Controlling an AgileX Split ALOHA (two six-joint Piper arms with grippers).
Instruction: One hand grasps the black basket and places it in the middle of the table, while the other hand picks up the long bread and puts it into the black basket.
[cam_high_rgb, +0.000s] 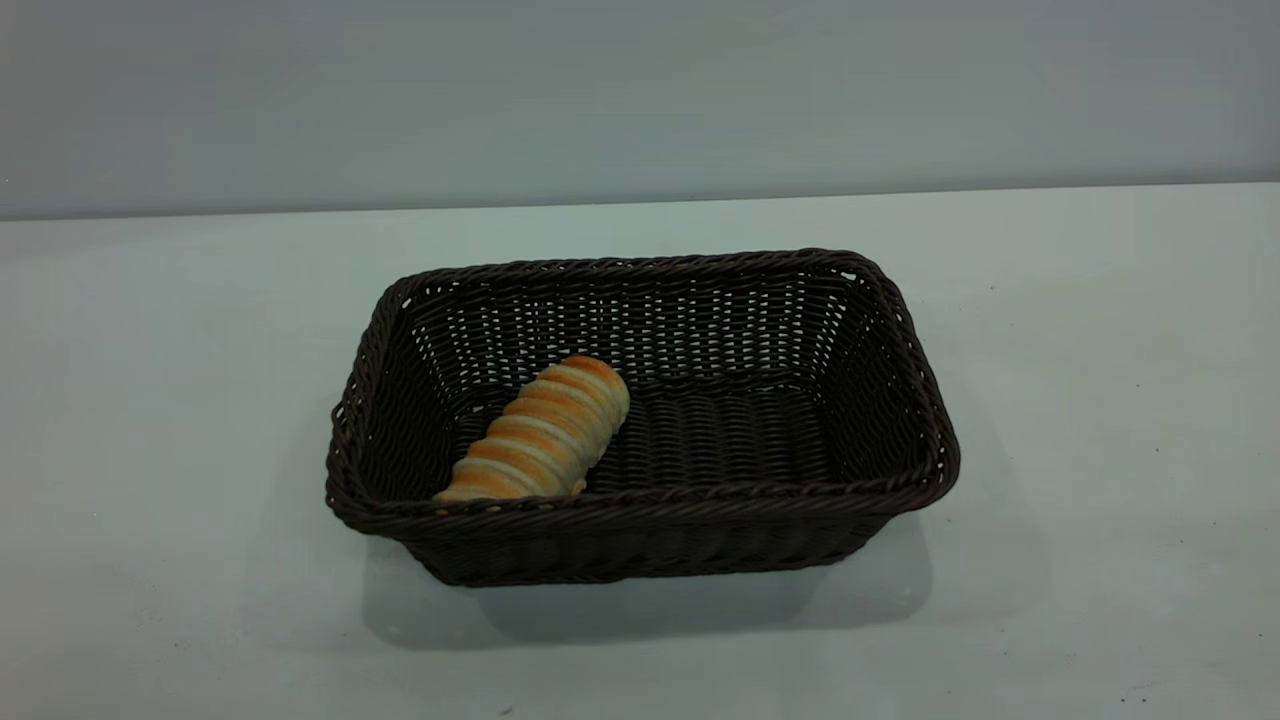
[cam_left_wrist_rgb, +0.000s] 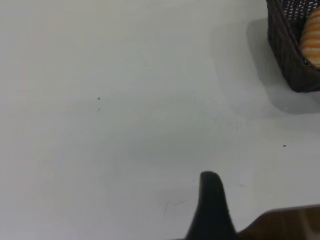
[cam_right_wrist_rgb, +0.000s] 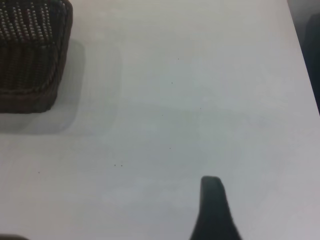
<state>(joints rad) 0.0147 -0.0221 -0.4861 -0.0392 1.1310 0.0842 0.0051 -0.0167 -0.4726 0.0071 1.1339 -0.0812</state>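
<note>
Seen from the outside camera, the black basket (cam_high_rgb: 640, 415) sits at the middle of the tabletop (cam_high_rgb: 1100, 400), well clear of every edge; the long bread (cam_high_rgb: 540, 432) lies inside it toward the left end, slanted, its lower end tucked against the near rim; both arms are out of that view. The left gripper (cam_left_wrist_rgb: 212, 207) hangs over bare tabletop off the basket's left side, only one dark finger showing, so whether it is wide or narrow cannot be told; the right gripper (cam_right_wrist_rgb: 215, 207) hangs likewise off the basket's right side, toward the tabletop's right edge, and its spread cannot be told either. The task looks complete; the remaining risk, as a judgement, is an arm clipping the flared rim while retreating and dragging the basket off centre. No brand, label or writing is readable anywhere.
</note>
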